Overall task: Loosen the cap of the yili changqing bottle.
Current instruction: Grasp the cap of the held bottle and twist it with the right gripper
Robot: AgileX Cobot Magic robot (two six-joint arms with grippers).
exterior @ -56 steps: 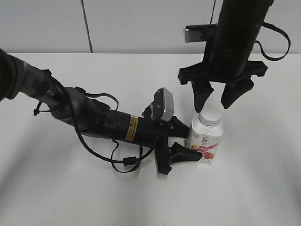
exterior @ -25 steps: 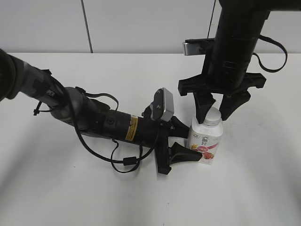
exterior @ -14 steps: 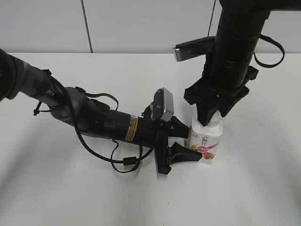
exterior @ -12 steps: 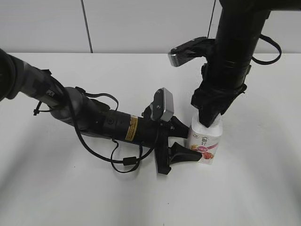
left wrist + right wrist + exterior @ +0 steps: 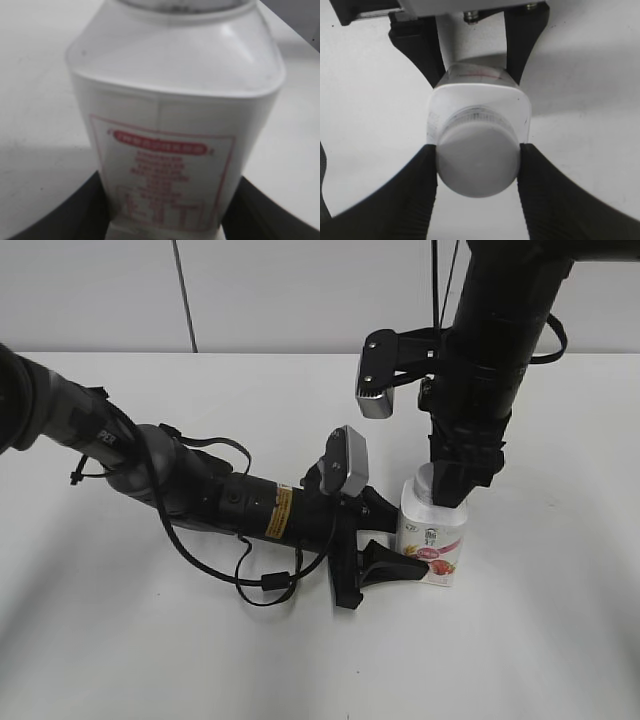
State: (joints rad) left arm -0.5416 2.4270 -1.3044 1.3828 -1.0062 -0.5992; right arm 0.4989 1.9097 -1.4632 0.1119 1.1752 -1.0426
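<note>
The yili changqing bottle [image 5: 434, 540] stands upright on the white table, white with a pink-red fruit label. It fills the left wrist view [image 5: 175, 120] and shows from above in the right wrist view [image 5: 520, 107]. My left gripper [image 5: 385, 540] lies low on the table and is shut on the bottle's body, one finger on each side [image 5: 165, 220]. My right gripper [image 5: 445, 480] comes down from above and is shut on the round white cap [image 5: 477, 162], its two black fingers [image 5: 477, 165] pressing the cap's sides. In the exterior view the cap is mostly hidden by the fingers.
The white table [image 5: 150, 640] stretches all round the bottle. The left arm with its cable [image 5: 200, 500] lies across the table's middle left. A grey wall [image 5: 300, 290] stands behind the far edge.
My right gripper came down onto the cap, closed on it and has turned round its vertical axis, its wrist camera swinging from the back to the left. The bottle and left gripper stayed put.
</note>
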